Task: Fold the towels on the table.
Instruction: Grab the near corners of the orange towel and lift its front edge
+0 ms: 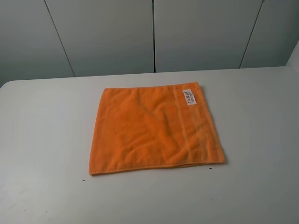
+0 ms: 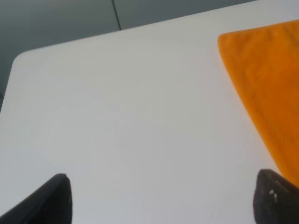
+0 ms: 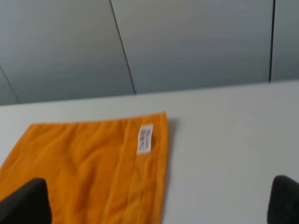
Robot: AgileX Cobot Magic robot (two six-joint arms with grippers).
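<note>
A bright orange towel [image 1: 156, 127] lies spread flat in the middle of the white table [image 1: 42, 140], with a white label [image 1: 189, 97] and a woven band along its right side. Neither arm shows in the high view. In the left wrist view my left gripper [image 2: 163, 198] is open above bare table, its two dark fingertips [image 2: 51, 200] far apart and the towel's edge [image 2: 266, 79] beside one of them. In the right wrist view my right gripper [image 3: 159, 205] is open too, above the towel [image 3: 88, 163] and its label [image 3: 145, 139].
Grey wall panels [image 1: 149, 32] stand behind the table's far edge. Bare white tabletop surrounds the towel on all sides. A few tiny dark specks [image 1: 83, 180] lie near the towel's front left corner. The table's rounded far left corner [image 2: 18, 58] shows in the left wrist view.
</note>
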